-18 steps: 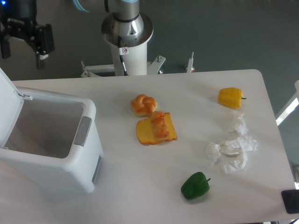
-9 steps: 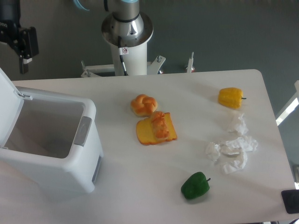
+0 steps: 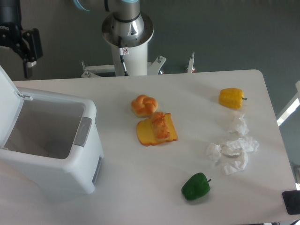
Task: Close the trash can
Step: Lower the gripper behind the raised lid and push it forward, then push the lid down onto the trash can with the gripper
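The trash can (image 3: 56, 173) is a big white boxy bin at the table's left, with a grey latch (image 3: 83, 132) on its front. Its lid (image 3: 8, 110) stands raised at the left edge of the frame, and the inside looks empty. My gripper (image 3: 11, 63) hangs above and behind the raised lid at the top left. One dark finger (image 3: 29, 58) shows, spread well out from the body; the other is cut off by the frame edge. Nothing sits between the fingers, and the gripper is pushing against the lid.
The arm's base (image 3: 127, 37) stands behind the table's middle. On the table lie a bread roll (image 3: 144, 105), a sandwich slice (image 3: 157, 129), a yellow pepper (image 3: 231, 98), crumpled tissues (image 3: 232, 150) and a green pepper (image 3: 195, 186).
Over the last second the gripper moved left, toward the frame edge above the lid, then edged slightly back right. The lid began to tilt; the bin's body and food items stayed still.
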Robot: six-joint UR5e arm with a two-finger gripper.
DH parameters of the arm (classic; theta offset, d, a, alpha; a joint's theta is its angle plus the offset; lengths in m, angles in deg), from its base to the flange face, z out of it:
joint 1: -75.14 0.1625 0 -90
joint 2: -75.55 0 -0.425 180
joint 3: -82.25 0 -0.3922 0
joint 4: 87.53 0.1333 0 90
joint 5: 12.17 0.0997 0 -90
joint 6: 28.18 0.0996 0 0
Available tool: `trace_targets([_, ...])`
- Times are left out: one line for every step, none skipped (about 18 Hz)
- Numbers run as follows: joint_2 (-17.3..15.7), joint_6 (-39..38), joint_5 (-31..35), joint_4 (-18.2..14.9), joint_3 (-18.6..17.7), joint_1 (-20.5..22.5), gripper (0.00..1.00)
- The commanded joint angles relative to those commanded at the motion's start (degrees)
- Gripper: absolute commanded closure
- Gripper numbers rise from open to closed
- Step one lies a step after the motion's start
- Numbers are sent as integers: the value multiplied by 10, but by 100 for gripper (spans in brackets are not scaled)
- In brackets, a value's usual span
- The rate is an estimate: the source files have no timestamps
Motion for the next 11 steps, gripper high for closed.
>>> trace_targets([1, 0, 0, 0, 0, 8, 0])
trace_targets([3, -1, 0, 0, -1, 16, 0])
trace_targets([4, -1, 0, 0, -1, 21, 0])
trace_targets([5, -1, 1, 0, -2, 27, 0])
trace_targets([8, 0, 1, 0, -3, 36, 0])
trace_targets([9, 1, 1, 0, -3, 43, 0])
trace_targets([14, 4, 4, -1, -3, 47, 0])
trace_targets([20, 6, 12, -1, -4, 50, 0])
trace_targets([25, 6, 22, -1, -4, 51, 0])
trace_targets([33, 6, 30, -1, -4, 52, 0])
trace_targets([43, 6, 35, -1, -4, 52, 0])
